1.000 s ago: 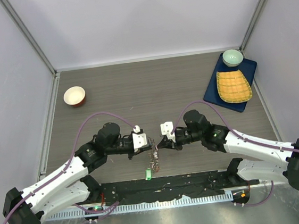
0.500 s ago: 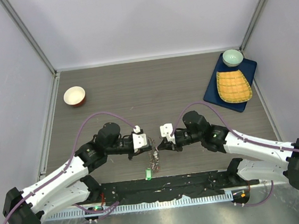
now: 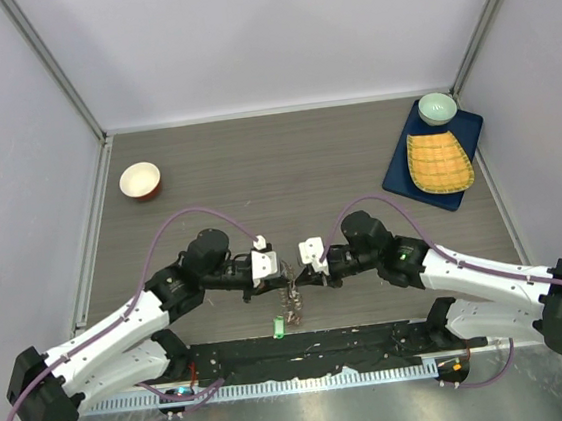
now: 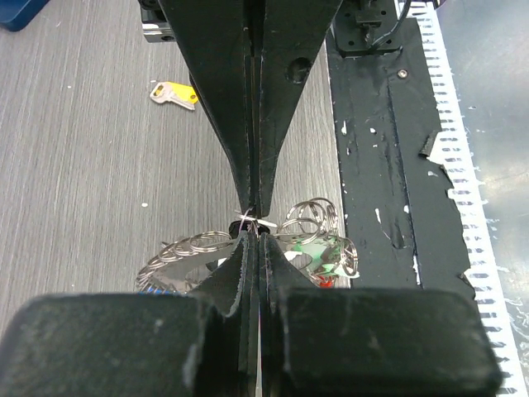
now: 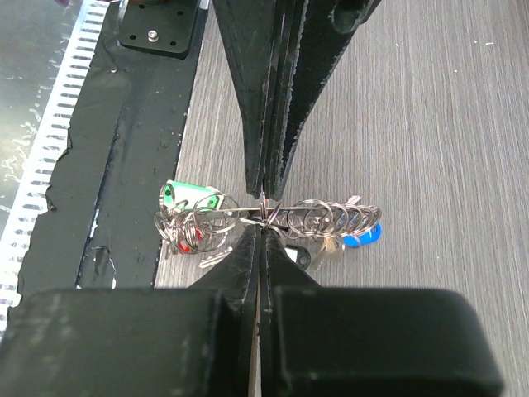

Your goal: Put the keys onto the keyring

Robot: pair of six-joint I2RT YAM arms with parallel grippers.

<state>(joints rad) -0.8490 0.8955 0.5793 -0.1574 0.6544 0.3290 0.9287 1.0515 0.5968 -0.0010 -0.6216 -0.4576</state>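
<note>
Keyring (image 5: 318,217) pinch from opposite sides: jaws of left gripper (image 4: 252,222) and right gripper (image 5: 263,217) pressed onto its wire, presumably steadying it for threading keys (image 4: 182,256).

Left claw (image 4: 254,222), right claw (image 5: 263,211) clamped closed, tips facing.

Keyring (image 3: 291,298) with keys (image 5: 324,222) between left gripper (image 4: 254,223) and right gripper (image 5: 263,211), near front of table (image 3: 286,160). Bowl (image 3: 140,180) far left, other bowl (image 3: 437,108) on tray (image 3: 398,174) far right.

Open grey wood-grain tabletop (image 3: 286,160) spans the middle. A small red-and-white bowl (image 3: 140,180) sits by the left edge, a dark blue rectangular tray (image 3: 397,180) in the far right corner. The arms (image 3: 474,273), joined at the grey metal keyring (image 3: 291,298), bar the near edge.
</note>
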